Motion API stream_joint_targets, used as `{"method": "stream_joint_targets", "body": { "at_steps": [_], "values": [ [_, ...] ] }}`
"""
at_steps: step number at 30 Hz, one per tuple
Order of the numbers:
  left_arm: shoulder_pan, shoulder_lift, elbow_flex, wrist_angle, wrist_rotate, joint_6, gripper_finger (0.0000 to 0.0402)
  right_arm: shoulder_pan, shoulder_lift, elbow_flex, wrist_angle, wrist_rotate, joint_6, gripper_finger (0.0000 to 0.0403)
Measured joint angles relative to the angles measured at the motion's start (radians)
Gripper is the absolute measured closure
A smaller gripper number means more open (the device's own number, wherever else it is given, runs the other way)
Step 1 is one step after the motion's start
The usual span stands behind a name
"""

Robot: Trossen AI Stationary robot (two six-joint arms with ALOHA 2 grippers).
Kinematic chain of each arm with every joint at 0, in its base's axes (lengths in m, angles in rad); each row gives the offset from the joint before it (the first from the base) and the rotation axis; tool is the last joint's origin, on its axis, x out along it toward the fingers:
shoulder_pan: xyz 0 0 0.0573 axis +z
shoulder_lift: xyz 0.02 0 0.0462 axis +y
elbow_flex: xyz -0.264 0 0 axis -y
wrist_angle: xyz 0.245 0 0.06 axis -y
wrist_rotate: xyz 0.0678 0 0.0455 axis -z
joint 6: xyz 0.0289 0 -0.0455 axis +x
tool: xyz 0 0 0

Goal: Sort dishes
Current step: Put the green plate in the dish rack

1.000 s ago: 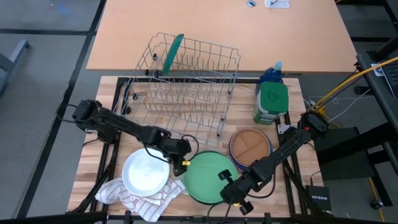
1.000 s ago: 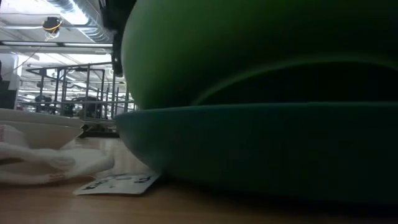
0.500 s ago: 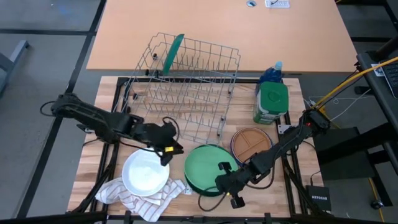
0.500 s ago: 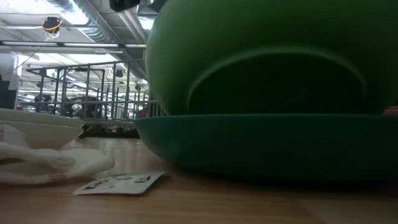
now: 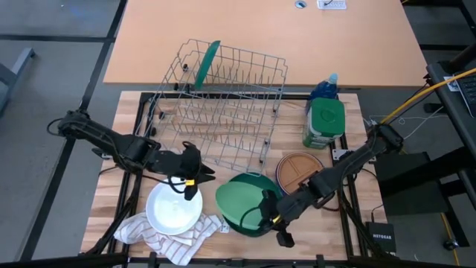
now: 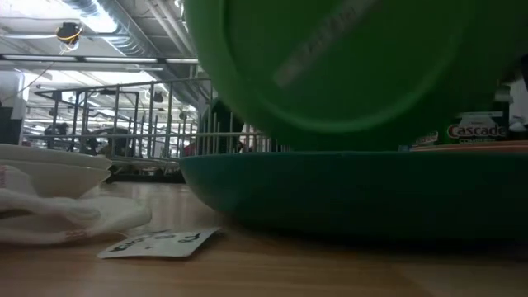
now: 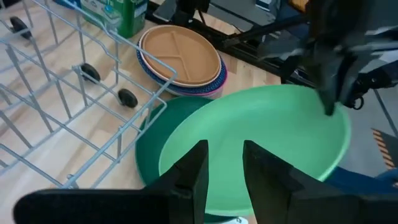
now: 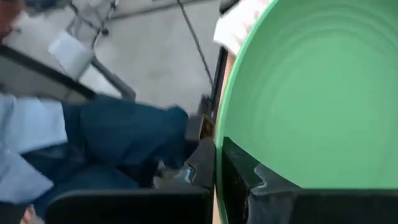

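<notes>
Under the tilted light green plate [image 5: 239, 204] pinched by the right hand [image 5: 272, 217], a dark green dish [image 6: 355, 194] lies half-hidden.

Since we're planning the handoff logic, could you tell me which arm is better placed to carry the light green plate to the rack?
Right: the right gripper is shut on the light green plate's rim, tilting it above the dark green plate.

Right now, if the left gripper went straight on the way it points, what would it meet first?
Probably the light green plate, lifted at a tilt by the right gripper; the left gripper points at its face, though depth is unclear.
</notes>
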Motion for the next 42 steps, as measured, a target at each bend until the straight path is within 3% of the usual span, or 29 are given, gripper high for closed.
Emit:
{"method": "stream_joint_targets", "body": {
  "at_steps": [8, 18, 29, 42],
  "values": [
    [-0.004, -0.003, 0.000, 0.001, -0.019, 0.016, 0.0314, -0.043, -0.005, 0.156, -0.031, -0.009, -0.007, 0.0391],
    [-0.004, -0.143, 0.000, -0.001, -0.184, 0.101, 0.0314, -0.196, -0.005, 0.394, -0.291, -0.017, -0.055, 0.0394],
    [-0.003, -0.311, 0.000, -0.004, -0.344, 0.199, 0.0314, -0.492, -0.008, 0.564, -0.384, -0.001, -0.132, 0.0395],
    [-0.003, -0.320, 0.000, -0.024, -0.386, 0.242, 0.0314, -0.883, -0.002, 0.567, -0.371, -0.053, -0.083, 0.0395]
  ]
}}
